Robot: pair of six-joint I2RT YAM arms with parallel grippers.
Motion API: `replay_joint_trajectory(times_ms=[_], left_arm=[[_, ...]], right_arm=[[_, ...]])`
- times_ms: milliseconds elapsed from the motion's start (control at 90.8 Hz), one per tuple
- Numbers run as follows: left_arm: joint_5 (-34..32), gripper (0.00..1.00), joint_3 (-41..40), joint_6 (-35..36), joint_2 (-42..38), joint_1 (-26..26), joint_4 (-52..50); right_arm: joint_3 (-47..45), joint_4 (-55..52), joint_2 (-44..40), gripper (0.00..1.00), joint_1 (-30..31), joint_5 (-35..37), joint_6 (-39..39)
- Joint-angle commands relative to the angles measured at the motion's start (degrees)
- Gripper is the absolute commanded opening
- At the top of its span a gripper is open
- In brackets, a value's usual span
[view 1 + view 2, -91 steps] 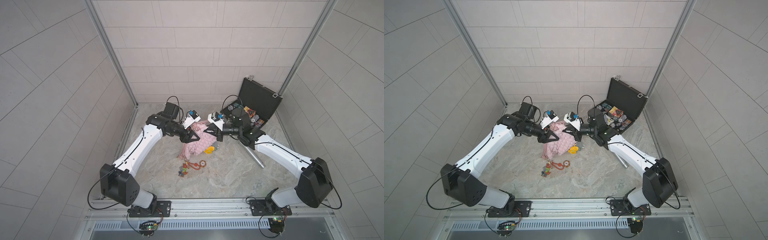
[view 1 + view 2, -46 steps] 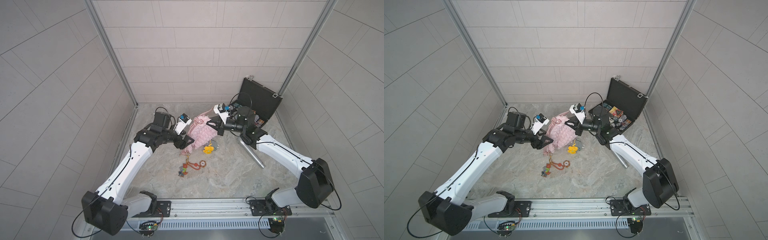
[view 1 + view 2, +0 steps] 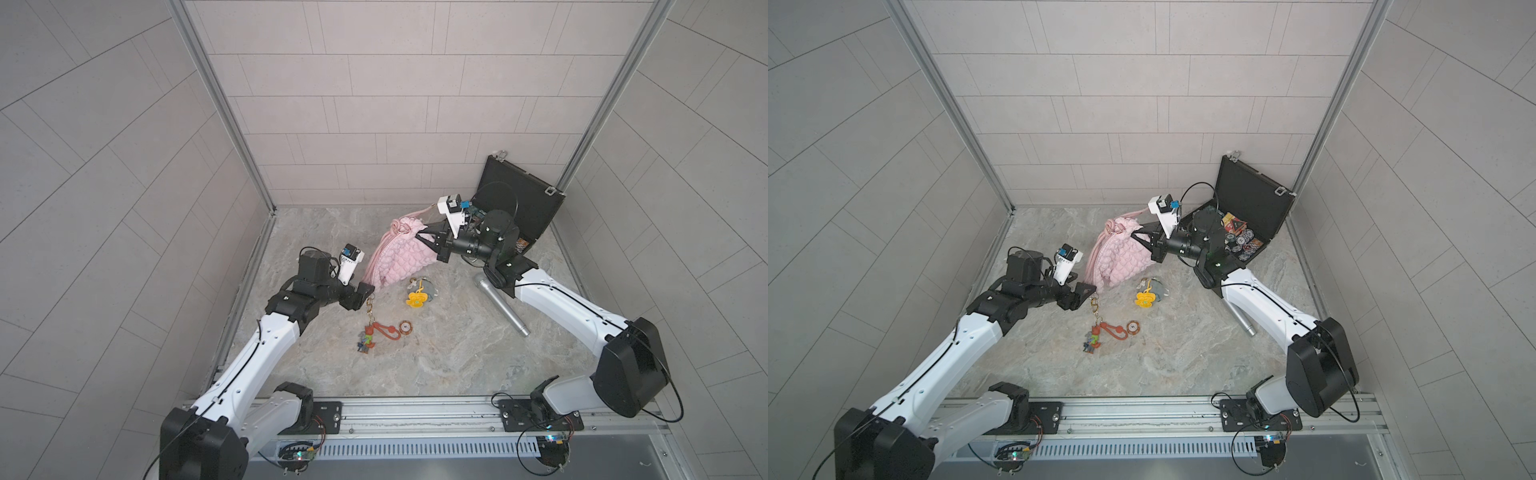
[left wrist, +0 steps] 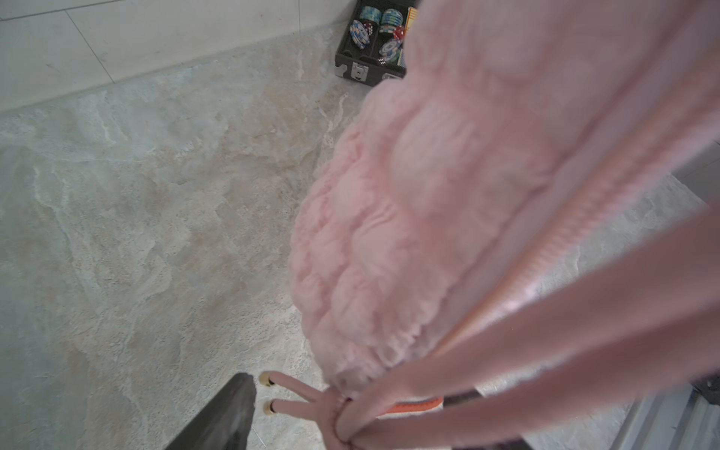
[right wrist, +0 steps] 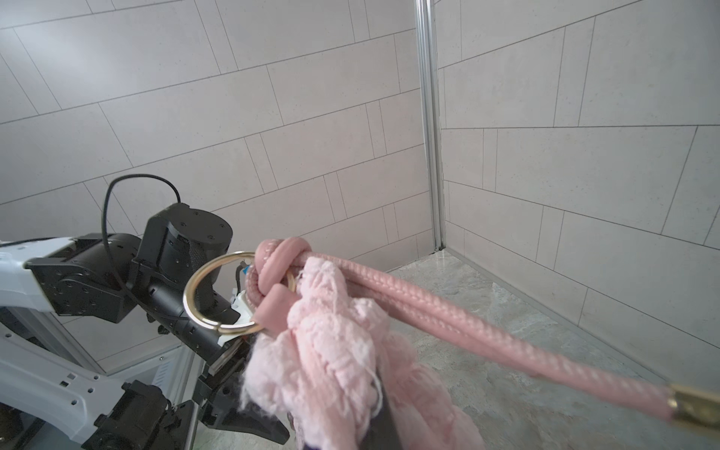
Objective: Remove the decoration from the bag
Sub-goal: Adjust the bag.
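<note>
The pale-pink quilted bag (image 3: 399, 262) (image 3: 1121, 262) hangs tilted, its lower edge near the floor. My right gripper (image 3: 420, 235) (image 3: 1136, 232) is shut on its bunched upper corner, and pink fabric covers the jaws in the right wrist view (image 5: 331, 350) beside a gold ring (image 5: 210, 300). My left gripper (image 3: 360, 297) (image 3: 1080, 296) stands open at the bag's lower left corner, with the pink cords (image 4: 428, 389) running between its fingers. A decoration (image 3: 384, 330) of gold chain, red loop, small figure and disc lies on the floor. Its chain end lies by the left fingertips.
A yellow flower charm (image 3: 417, 300) and a grey piece (image 3: 430, 289) lie in front of the bag. An open black case (image 3: 519, 203) with poker chips stands at the back right. A silver cylinder (image 3: 500, 305) lies under the right arm. Tiled walls enclose three sides.
My left gripper has let go, opened, and drawn back low toward the front left. The right gripper has carried the bag's top corner back and to the right.
</note>
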Motion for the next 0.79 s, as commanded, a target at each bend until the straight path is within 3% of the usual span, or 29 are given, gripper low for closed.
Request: replay_joint_trajectory(times_ms=[0,176,308,429,539,671,782], left_arm=[[2.9,0.78,-2.17,-3.49,-0.13,0.16,9.91],[8.34,0.77,-6.06,-6.71,1.52,0.11,20.95],[11.95,0.77,-4.88,-6.93,3.69,-0.25,21.62],[10.72,0.74,-4.64,-6.13,5.96,-0.44,21.7],[7.18,0.67,-4.82,-7.45,6.17,-0.4,23.41],[6.94,0.45,-5.2,-8.43,5.58,-0.4,26.11],[8.67,0.44,-3.58,-8.01,7.91,-0.37,26.28]], right_arm=[[1.56,6.55,-2.09,0.0,-0.32,0.73,5.41],[2.01,8.24,-1.49,0.0,-0.55,1.93,10.12],[2.43,7.81,-1.38,0.0,-0.8,2.75,11.5],[2.22,9.21,-1.38,0.0,-1.2,2.98,13.43],[1.7,9.9,-1.47,0.0,-1.94,3.14,14.92],[0.73,11.12,-1.45,0.0,-2.61,3.11,16.5],[0.39,12.72,-1.14,0.0,-2.62,2.39,17.8]])
